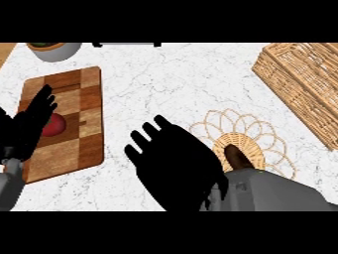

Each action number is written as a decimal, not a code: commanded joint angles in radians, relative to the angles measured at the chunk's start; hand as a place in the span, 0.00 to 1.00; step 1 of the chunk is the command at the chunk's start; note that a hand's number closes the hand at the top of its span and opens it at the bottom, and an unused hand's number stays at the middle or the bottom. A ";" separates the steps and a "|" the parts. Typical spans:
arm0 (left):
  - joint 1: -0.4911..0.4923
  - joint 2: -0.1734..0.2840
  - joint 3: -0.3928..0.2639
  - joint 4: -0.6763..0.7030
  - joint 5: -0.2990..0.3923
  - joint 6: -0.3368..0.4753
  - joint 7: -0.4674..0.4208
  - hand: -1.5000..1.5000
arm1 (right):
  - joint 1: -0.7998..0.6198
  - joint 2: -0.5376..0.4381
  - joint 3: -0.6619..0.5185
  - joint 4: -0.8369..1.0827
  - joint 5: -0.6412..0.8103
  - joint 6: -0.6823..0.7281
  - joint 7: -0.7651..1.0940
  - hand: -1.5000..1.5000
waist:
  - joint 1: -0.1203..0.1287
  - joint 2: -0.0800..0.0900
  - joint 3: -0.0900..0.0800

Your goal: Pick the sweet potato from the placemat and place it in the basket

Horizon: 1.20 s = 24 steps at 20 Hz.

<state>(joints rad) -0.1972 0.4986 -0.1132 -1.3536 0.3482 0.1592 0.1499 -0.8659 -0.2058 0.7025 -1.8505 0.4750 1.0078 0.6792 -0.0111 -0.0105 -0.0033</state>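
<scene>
Sweet potato [235, 155] is seen lying on the woven placemat [268, 135], partly hidden by the right hand [177, 163], whose fingers are spread and empty. Reaching appears underway; a grasp is needed next, then carriage to the far-right basket [312, 84].

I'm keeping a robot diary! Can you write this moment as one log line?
right hand: open, beside placemat | sweet potato: on placemat | basket: waiting | left hand: open
</scene>
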 commanded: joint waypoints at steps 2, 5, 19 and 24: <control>0.008 -0.018 0.008 0.042 -0.024 -0.003 -0.041 0.50 | -0.040 0.014 -0.166 0.001 -0.182 0.271 0.125 0.00 | -0.011 0.002 0.001; 0.029 -0.013 0.021 -0.013 -0.008 -0.004 -0.008 0.50 | 0.006 -0.038 -0.282 -0.048 -0.310 0.329 0.138 0.00 | -0.013 -0.001 0.002; -0.053 -0.049 0.056 0.005 -0.052 -0.056 0.055 0.50 | 0.345 -0.225 -0.455 -0.274 -0.254 0.295 -0.158 0.00 | 0.019 0.018 0.006; -0.008 -0.088 0.048 0.000 -0.083 -0.051 0.008 0.50 | 0.369 -0.195 -0.314 -0.220 -0.015 0.099 -0.322 0.00 | 0.031 0.019 0.006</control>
<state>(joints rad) -0.2054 0.4358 -0.0596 -1.3535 0.2773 0.1071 0.1586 -0.5360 -0.3882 0.3312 -2.0983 0.3171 1.1964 0.5154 0.0126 0.0058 0.0024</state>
